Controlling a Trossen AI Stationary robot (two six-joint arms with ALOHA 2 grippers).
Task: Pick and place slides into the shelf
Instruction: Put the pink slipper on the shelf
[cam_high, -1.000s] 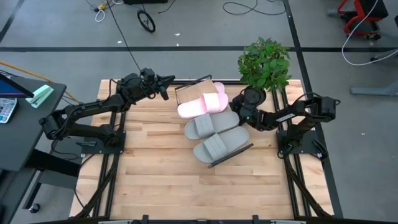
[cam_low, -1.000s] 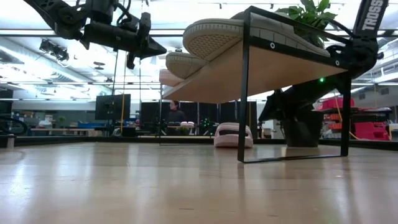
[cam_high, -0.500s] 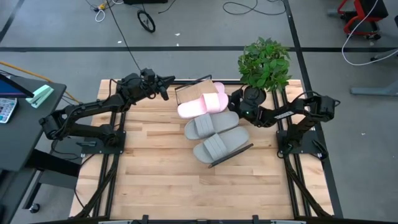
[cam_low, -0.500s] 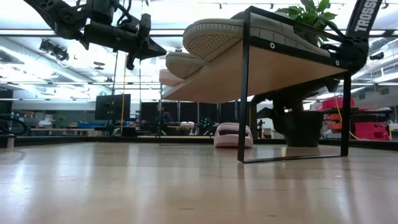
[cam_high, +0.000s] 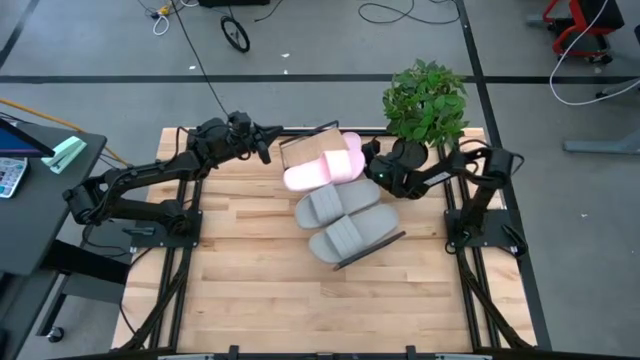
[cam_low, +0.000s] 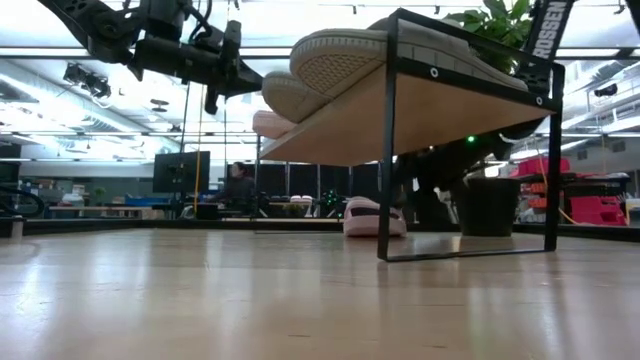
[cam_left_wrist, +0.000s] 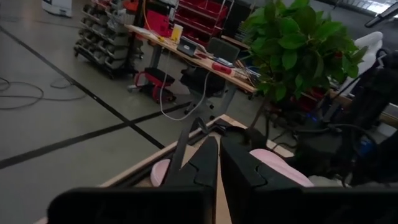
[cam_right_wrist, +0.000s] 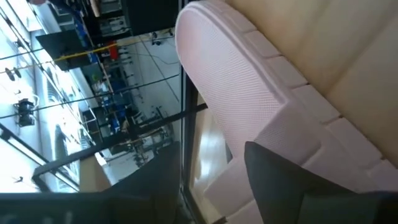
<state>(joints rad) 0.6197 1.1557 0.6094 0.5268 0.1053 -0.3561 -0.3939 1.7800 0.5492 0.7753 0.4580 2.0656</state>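
Right gripper open at pink slide on tabletop; left gripper closed, clear.

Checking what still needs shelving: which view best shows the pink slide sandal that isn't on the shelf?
The low view: the pale pink slide sandal lies on the tabletop behind the light-wood shelf's black frame. The high view shows only part of it; the wrist views don't settle which pink sandal they show.

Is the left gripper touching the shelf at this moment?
Apart. In the high view the left gripper sits short of the shelf frame, with tabletop showing between them; its fingers are closed on nothing.
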